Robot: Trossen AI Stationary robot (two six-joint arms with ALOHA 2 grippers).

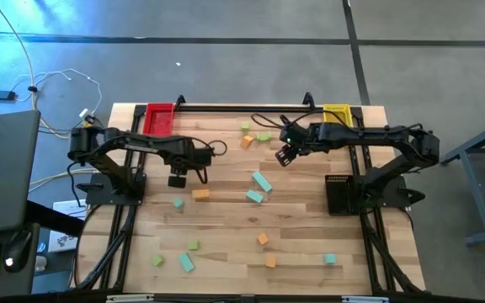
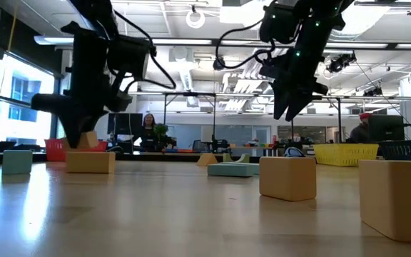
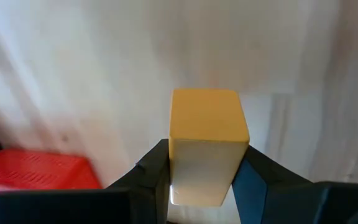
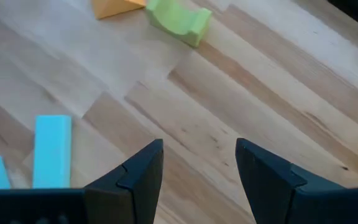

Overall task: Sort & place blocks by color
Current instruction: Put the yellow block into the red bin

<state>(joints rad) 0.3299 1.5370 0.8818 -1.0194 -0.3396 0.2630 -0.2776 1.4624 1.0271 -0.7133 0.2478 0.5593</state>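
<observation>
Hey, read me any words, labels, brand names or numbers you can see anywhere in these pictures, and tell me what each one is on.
None can be read.
Blocks, such as the orange block in the left pincer: plain faces, no print.
Red tray and yellow tray: no labels visible.
Table: bare wood, no marks.
Room behind the table in the low view: any signs are too small and blurred to read.

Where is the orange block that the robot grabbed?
The orange block is pinched between the left gripper's fingers, on the table's left half in the high view, near the red tray.
</observation>
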